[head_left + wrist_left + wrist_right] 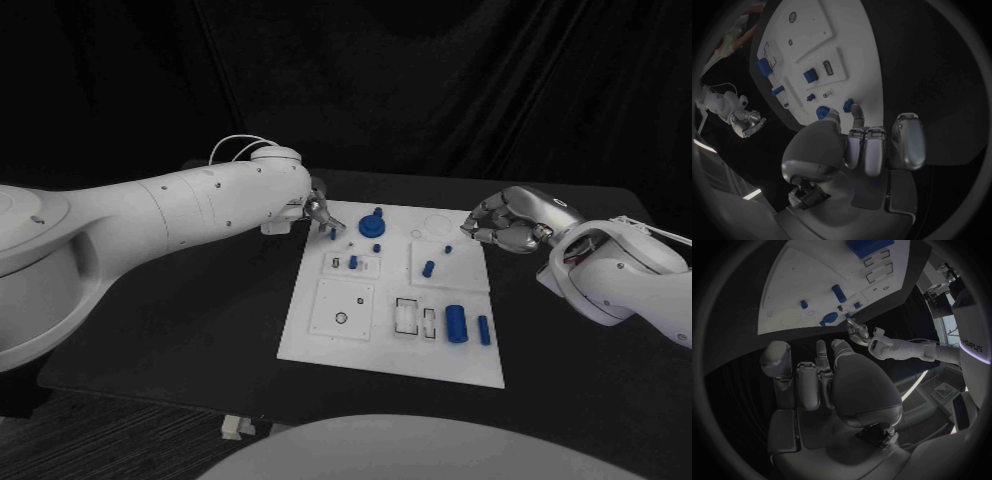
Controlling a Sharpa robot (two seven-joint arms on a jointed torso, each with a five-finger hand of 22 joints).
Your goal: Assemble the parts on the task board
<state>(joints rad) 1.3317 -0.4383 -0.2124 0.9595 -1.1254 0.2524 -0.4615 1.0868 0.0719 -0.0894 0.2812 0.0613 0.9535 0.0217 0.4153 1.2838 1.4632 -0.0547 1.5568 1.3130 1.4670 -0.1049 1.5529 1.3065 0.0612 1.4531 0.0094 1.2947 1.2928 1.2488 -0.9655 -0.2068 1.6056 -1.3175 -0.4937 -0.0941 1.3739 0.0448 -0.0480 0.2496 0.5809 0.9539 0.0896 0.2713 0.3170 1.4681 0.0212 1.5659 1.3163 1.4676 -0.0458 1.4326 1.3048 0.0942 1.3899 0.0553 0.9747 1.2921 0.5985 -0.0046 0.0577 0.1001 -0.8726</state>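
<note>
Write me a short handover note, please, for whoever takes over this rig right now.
Left robot hand: at the far left corner of the task board, fingertips by a small blue part; whether it pinches it cannot be told.
Right robot hand: fingers curled, holding nothing, just off the board's far right edge.
Parts: a round knob piece near the far edge, a peg mid-board, a large cylinder and a slim piece at the near right.
Done: unclear. Left: several board recesses look unfilled.
</note>
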